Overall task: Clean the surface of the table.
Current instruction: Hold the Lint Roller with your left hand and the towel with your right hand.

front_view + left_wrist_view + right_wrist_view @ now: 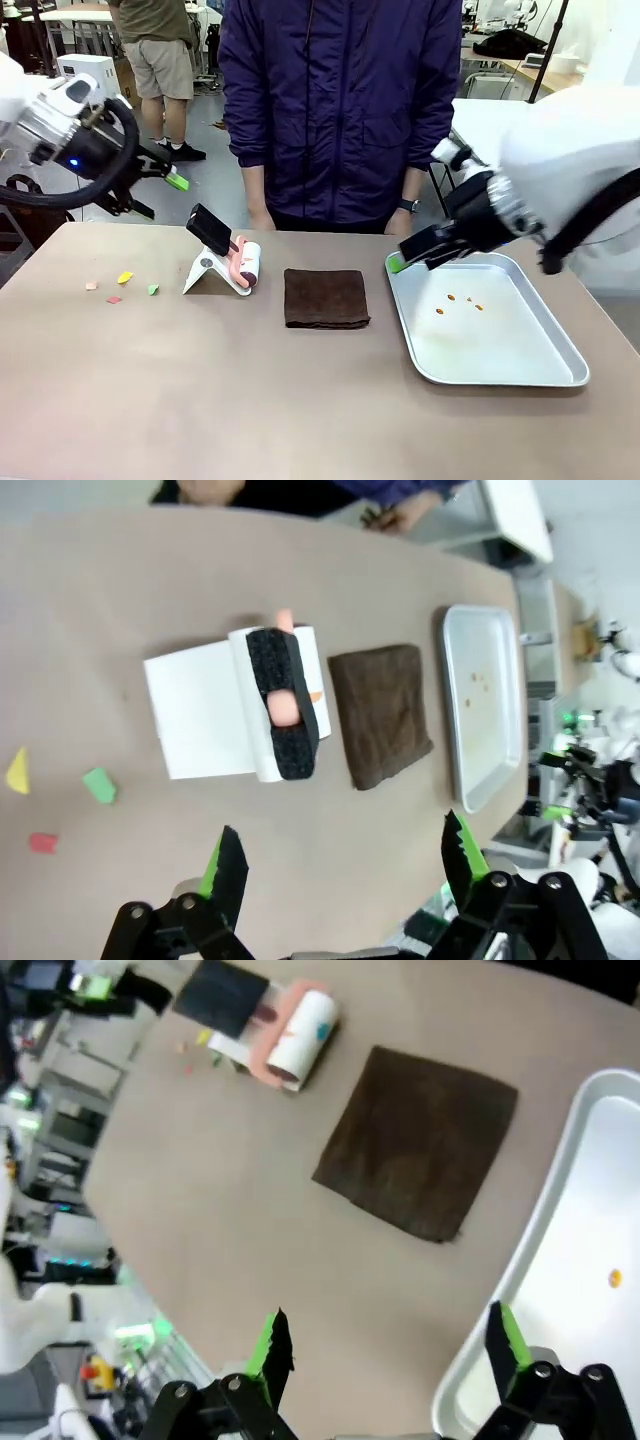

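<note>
The taupe table [200, 400] carries a folded dark brown cloth [325, 297] at its middle. Left of the cloth, a pink-handled lint roller [244, 266] leans on a white stand. Small coloured paper scraps [125, 277] lie at the far left. My left gripper [160, 195] hovers open above the table's back left corner, holding nothing. Over the near corner of the metal tray [560, 372], my right gripper [415, 255] also stands open and empty. The left wrist view looks down past the left gripper [342, 860] on the roller [282, 705], cloth [380, 715] and scraps [100, 785]. The right gripper [388, 1345] hangs above the tray rim [560, 1190].
Small orange crumbs [460, 300] lie in the tray. A person in a dark blue jacket [340, 110] stands at the far edge, hands resting near the table. The front half of the table is bare.
</note>
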Tool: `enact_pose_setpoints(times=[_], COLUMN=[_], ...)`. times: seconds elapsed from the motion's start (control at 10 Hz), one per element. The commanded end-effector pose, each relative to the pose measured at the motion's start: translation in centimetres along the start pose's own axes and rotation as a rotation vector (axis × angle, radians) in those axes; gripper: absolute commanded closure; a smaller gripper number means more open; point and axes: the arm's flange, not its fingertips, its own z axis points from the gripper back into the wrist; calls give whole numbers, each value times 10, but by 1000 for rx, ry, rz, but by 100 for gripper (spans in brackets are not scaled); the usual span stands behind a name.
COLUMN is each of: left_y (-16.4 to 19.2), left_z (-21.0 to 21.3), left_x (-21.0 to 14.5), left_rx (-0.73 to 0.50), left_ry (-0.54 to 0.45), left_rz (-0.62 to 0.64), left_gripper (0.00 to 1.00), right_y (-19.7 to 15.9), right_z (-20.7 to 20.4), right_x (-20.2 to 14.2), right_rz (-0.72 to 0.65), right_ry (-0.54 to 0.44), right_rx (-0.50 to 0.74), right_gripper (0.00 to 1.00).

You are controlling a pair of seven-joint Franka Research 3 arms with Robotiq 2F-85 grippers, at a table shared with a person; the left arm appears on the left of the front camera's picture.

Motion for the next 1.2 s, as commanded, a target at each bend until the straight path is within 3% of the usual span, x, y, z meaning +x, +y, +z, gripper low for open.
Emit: enact_pose_setpoints(times=[0.0, 0.2, 0.5, 0.8, 0.9, 1.1], left_y=[9, 21, 31, 30, 25, 35], left_z=[-2, -17, -36, -39, -38, -41], left_x=[10, 18, 31, 35, 35, 30], left_rx=[14, -3, -21, 13, 6, -3], left_ry=[29, 48, 81, 68, 115, 73], left_rz=[64, 90, 109, 147, 166, 113], left_gripper=[0, 0, 0, 0, 0, 0], right_y=[16, 27, 9, 2, 7, 7], right_z=[-49, -87, -127, -118, -127, -127], right_x=[14, 2, 2, 7, 1, 1], right_rz=[-263, -401, -415, -446, -426, -426], right_ry=[-89, -100, -86, -85, -68, -68], right_rx=[-44, -107, -115, -104, -124, -124], right_gripper=[0, 0, 0, 0, 0, 0])
